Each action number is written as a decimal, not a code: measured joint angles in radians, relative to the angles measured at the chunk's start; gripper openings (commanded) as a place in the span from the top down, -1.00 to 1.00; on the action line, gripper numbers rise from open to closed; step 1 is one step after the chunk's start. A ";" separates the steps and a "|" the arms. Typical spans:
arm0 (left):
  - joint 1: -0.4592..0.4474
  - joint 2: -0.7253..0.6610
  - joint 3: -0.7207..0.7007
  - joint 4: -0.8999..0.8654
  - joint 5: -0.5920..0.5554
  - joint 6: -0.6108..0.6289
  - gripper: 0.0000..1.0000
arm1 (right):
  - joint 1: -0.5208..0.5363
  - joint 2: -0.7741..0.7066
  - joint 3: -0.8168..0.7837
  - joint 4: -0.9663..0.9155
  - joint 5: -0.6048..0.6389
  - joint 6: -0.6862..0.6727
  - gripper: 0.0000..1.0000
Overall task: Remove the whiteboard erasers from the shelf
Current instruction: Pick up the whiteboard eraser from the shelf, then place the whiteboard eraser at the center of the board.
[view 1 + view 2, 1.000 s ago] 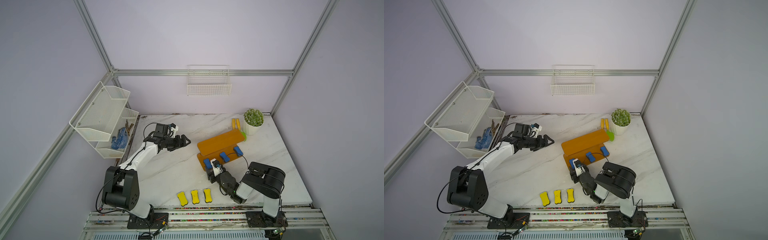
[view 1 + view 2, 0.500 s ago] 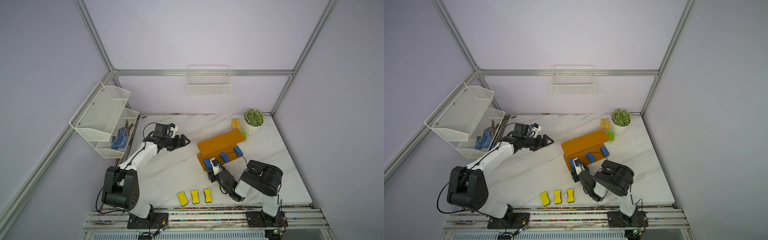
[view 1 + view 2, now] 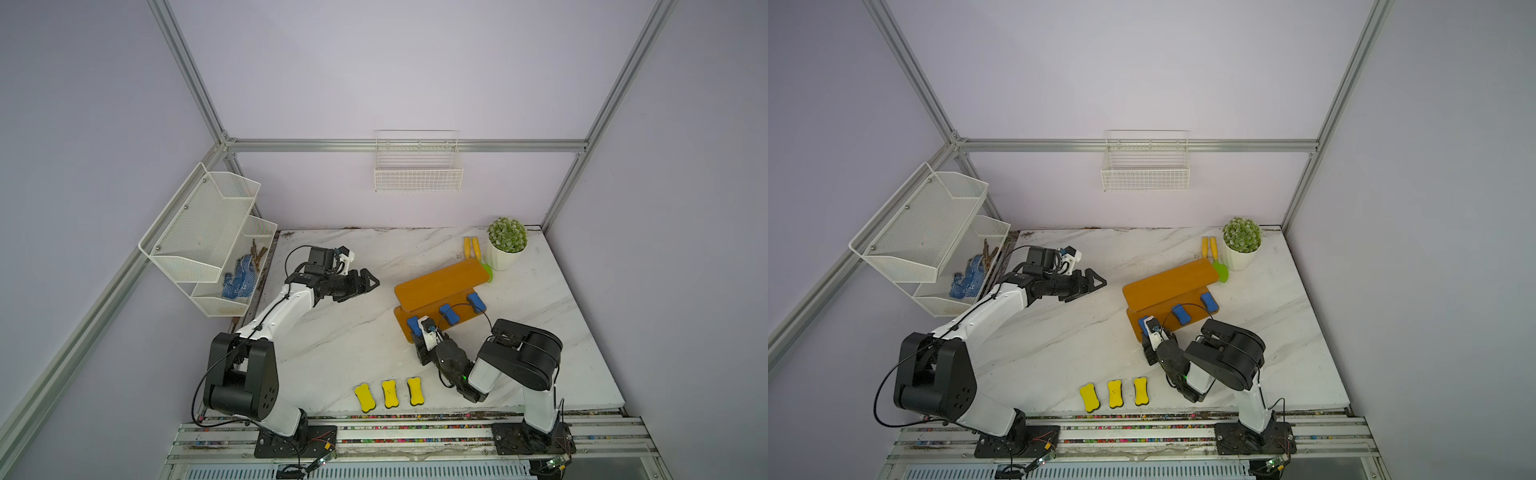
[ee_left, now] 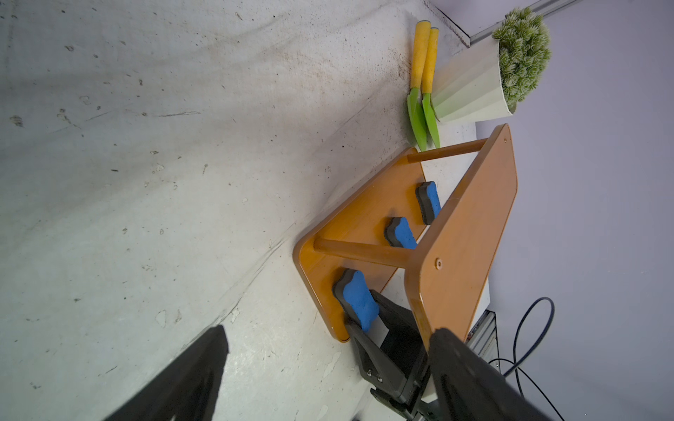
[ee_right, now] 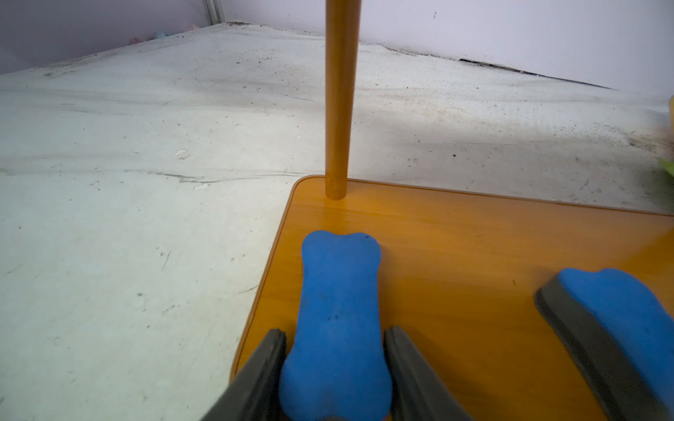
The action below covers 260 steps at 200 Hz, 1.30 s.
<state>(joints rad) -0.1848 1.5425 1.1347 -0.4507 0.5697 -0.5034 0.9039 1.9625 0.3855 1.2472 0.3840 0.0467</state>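
Right pincer at the end blue eraser on the shelf.

In both top views three yellow erasers lie in a row on the table, off the shelf. Three blue erasers sit on its lower board, and the left pincer hangs over the table, apart and empty. In the left wrist view the end blue eraser lies flat on that board between dark fingers. In the right wrist view the fingers stand right against both its sides; I cannot tell whether they squeeze it.
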 measured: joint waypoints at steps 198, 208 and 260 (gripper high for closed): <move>0.002 -0.019 0.000 0.000 -0.002 0.000 -0.80 | 0.462 -0.785 -0.091 -1.051 0.354 0.605 0.22; 0.002 -0.024 0.000 0.000 -0.002 0.000 -0.80 | 0.496 -0.794 -0.090 -1.126 0.371 0.671 0.22; 0.002 -0.029 0.000 0.000 -0.005 0.000 -0.80 | 0.628 -0.708 -0.050 -1.392 0.423 0.978 0.21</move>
<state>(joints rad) -0.1825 1.5139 1.1347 -0.4511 0.5644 -0.5037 1.5318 1.2545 0.3351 -0.1452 0.8070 1.0248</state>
